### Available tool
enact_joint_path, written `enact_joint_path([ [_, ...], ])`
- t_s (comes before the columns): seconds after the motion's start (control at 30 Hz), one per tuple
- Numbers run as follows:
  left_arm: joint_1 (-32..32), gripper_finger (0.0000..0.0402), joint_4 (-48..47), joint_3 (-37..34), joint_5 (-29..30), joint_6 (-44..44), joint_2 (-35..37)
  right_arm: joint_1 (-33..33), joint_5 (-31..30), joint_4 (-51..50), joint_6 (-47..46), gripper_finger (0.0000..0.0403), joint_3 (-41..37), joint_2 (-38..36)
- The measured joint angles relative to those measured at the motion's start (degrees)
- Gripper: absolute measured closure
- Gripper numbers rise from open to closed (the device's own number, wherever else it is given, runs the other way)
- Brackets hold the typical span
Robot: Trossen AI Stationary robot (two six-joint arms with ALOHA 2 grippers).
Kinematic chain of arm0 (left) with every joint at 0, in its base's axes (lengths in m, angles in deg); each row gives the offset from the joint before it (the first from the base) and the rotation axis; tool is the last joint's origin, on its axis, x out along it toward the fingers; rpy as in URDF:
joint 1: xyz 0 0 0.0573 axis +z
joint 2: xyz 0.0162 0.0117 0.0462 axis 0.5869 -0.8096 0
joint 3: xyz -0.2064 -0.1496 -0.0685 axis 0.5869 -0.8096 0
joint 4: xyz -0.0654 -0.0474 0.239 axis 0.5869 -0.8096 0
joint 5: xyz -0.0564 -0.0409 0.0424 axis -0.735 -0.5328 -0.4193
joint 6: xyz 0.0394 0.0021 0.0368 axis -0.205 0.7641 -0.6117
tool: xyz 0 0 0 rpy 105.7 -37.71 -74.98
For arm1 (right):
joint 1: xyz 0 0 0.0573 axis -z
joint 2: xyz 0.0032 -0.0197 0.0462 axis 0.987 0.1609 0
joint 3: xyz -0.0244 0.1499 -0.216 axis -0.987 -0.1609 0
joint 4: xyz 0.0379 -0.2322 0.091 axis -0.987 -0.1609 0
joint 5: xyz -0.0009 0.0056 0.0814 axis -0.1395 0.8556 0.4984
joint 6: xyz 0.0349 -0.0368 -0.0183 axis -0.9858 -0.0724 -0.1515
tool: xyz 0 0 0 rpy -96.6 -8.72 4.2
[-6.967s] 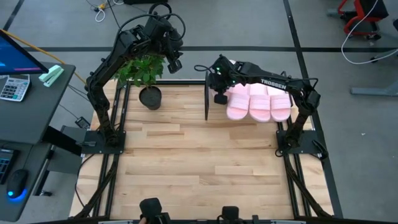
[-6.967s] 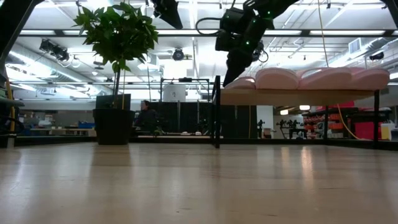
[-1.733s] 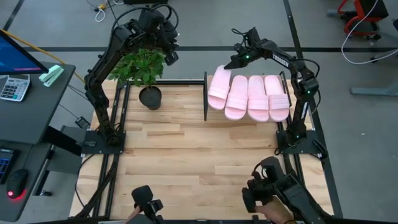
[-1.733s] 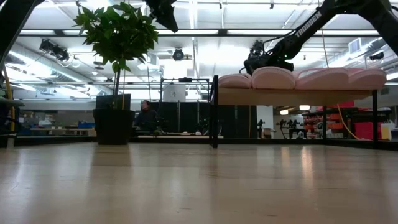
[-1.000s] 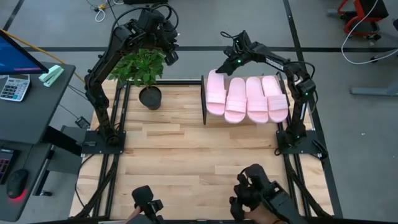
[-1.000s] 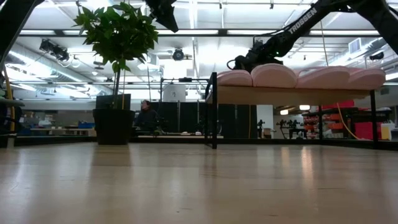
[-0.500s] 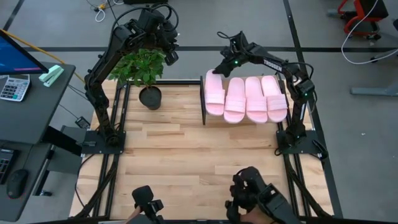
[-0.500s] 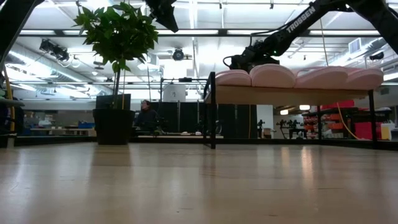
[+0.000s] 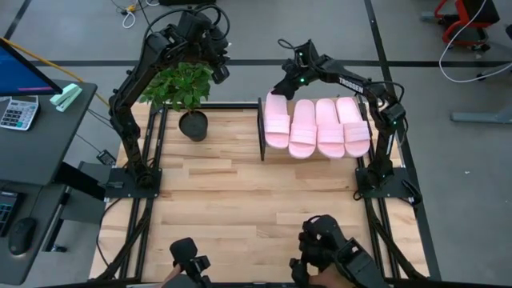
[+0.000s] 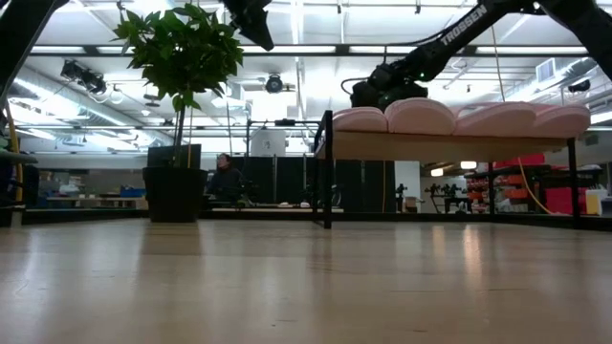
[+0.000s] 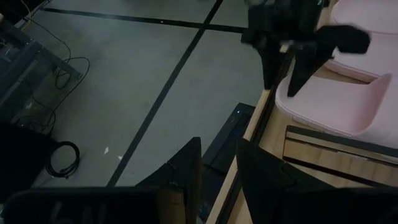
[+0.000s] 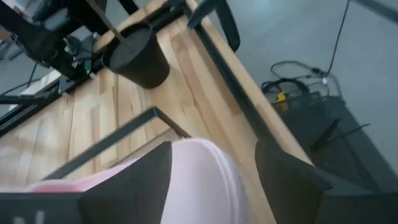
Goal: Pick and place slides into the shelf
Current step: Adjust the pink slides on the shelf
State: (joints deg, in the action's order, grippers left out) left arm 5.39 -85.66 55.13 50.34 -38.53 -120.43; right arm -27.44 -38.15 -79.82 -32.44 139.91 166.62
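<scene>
The wooden tabletop (image 9: 240, 200) fills the centre of the high view, bare across its lower half. At its upper right stands the shelf (image 9: 262, 132), a low rack with a black frame; in the low view its light top panel (image 10: 449, 147) sits raised in the right half of the frame. On top lie the 4 slides (image 9: 318, 126) — pale pink, side by side, touching one another, filling the shelf from its left end to its right. The low view shows them as a row of rounded pink humps (image 10: 459, 117) along the panel.

A potted plant (image 9: 186, 88) stands at the upper left of the tabletop, left of the shelf and well apart from it.

The right tool (image 9: 282, 83) is at the upper centre of the high view, at the far end of the leftmost slide (image 9: 276, 122). In the right wrist view its 2 fingers (image 12: 283, 186) stand wide apart, the pink slide between them with a gap only at the right finger.

The left tool (image 9: 226, 76) hangs high above the plant; in the left wrist view its fingers (image 11: 261, 174) are narrowly parted and hold nothing.
</scene>
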Motion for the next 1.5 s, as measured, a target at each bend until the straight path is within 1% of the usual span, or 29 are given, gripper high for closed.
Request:
enact_joint_path([
  [0.1,0.2,0.0294,0.0,0.0,0.0,0.0,0.0,1.0,-0.6,-1.3,-0.2,0.0157,1.4,-1.3],
  [0.17,0.3,0.0294,0.0,0.0,0.0,0.0,0.0,2.4,-0.8,-5.3,-0.2,0.0153,4.1,-1.6],
  [0.23,0.4,0.0294,-0.1,0.0,0.0,0.0,0.0,4.0,-1.0,-12.3,1.7,0.0153,7.9,-1.7],
  [0.37,0.4,0.0294,-0.1,0.0,0.0,0.0,0.0,6.9,-1.1,-28.7,9.7,0.0162,13.8,-1.9],
  [0.43,0.4,0.0294,-0.1,0.0,0.0,0.0,0.0,8.4,-1.9,-36.5,13.4,0.0167,14.9,-1.9],
  [0.5,0.4,0.0294,-0.1,0.0,0.0,0.0,0.0,9.4,-4.4,-40.9,15.8,0.0171,14.5,-1.9],
  [0.57,0.4,0.0294,-0.1,0.0,0.0,-0.6,0.0,10.3,-5.8,-42.4,16.4,0.0174,13.6,-1.8],
  [0.7,0.4,0.0294,-0.1,0.0,0.0,-0.9,0.0,10.8,-5.7,-43.3,16.4,0.0174,11.9,-1.8],
  [0.93,0.3,0.0294,-0.1,0.0,0.0,-1.0,0.0,9.2,-5.4,-45.7,17.4,0.0178,9.2,-1.8],
  [1.13,0.3,0.0294,-0.1,0.0,0.0,-1.5,0.0,7.3,-8.1,-45.6,19.9,0.0189,8.0,-1.8],
  [1.23,0.3,0.0294,-0.1,0.0,0.0,-1.6,0.0,6.6,-10.0,-44.3,20.1,0.0212,8.0,-1.8],
  [1.3,0.3,0.0294,-0.1,0.0,0.0,-1.6,0.0,6.4,-9.9,-44.1,20.6,0.0240,8.0,-1.8],
  [1.37,0.3,0.0294,-0.1,0.0,0.0,-1.6,0.0,6.0,-9.9,-43.8,21.5,0.0278,8.0,-1.8],
  [1.5,0.3,0.0294,-0.1,0.0,0.0,-1.6,0.0,5.7,-9.9,-43.3,22.9,0.0368,8.0,-1.8],
])
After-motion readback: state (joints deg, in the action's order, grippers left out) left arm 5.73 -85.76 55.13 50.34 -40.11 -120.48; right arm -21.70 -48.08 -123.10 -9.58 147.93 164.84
